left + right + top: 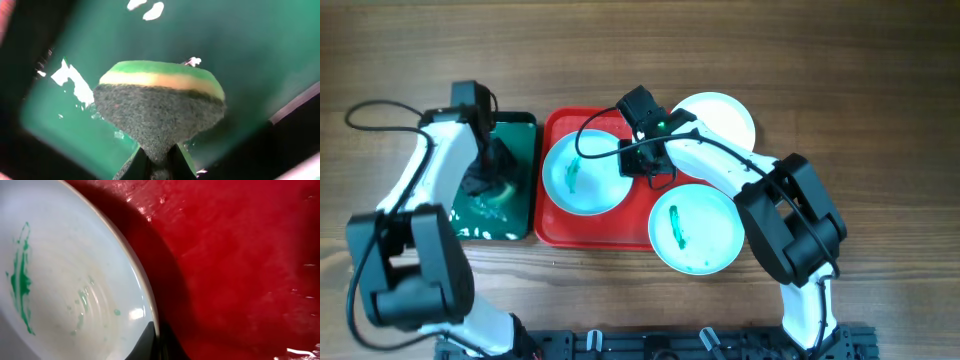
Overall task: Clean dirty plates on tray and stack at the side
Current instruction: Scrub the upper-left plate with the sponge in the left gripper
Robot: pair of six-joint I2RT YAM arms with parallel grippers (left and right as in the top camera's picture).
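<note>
You can count three round shallow pale plates. Two have green smears: the first smeared plate (582, 173) sits right at your right gripper (638, 170), and the second smeared plate (697, 227) lies near it. One clean white plate (720, 118) lies just beside that gripper too. You have two plastic trays: one big red tray (620, 228) under the right gripper and one narrow dark green tray (525, 135) under your left gripper (488, 180). One green-and-yellow sponge (160, 100) sits in the left gripper.

wooden table (880, 80), red tray (620, 228), green tray (523, 140)
</note>
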